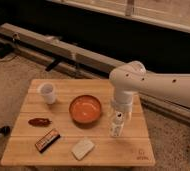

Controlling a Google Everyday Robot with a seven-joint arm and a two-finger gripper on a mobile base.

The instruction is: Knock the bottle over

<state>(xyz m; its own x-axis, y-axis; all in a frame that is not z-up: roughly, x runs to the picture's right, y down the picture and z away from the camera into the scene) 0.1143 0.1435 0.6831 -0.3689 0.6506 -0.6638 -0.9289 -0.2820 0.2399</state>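
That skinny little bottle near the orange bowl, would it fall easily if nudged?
Probably: the bottle stands upright, slim on a narrow base, so a sideways nudge should tip it. It looks like light plastic and may then roll. The gripper hangs just above it.

Near the tabletop's right edge: gripper just above the bottle, on the white arm, itself cut off at the picture's right. Bottle label and printed mark at the near right corner: too small to read.

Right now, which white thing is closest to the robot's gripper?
The slim translucent-white plastic bottle, just below the gripper; the white handled cup and pale rectangular block sit farther left.
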